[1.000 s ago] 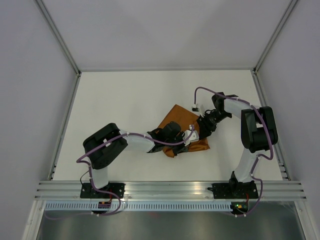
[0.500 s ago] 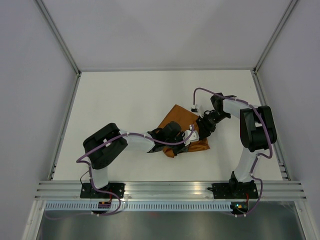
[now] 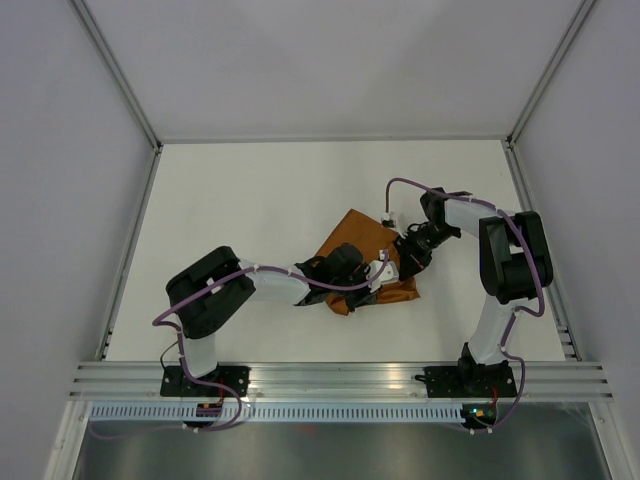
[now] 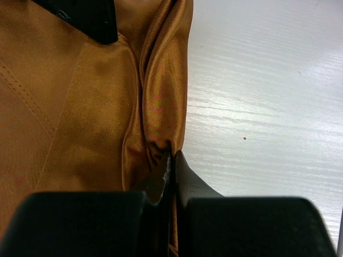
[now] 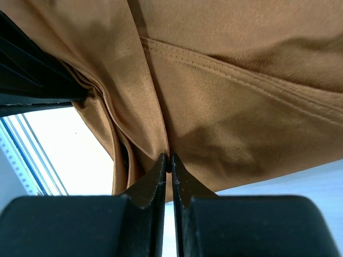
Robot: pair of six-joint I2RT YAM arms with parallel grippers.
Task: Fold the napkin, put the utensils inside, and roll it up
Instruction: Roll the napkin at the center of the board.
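The napkin (image 3: 358, 230) lies bunched near the middle of the table (image 3: 250, 200). It looks thin, soft and slippery. The left gripper (image 4: 171, 163) and right gripper (image 5: 168, 160) each pinch a fold tight, which seems the best hold.

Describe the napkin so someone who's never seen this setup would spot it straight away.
On the white table, look just right of centre. The napkin is the bunched rust-orange cloth there, pinched by the left end effector and the right end effector. It is the only orange thing in sight.
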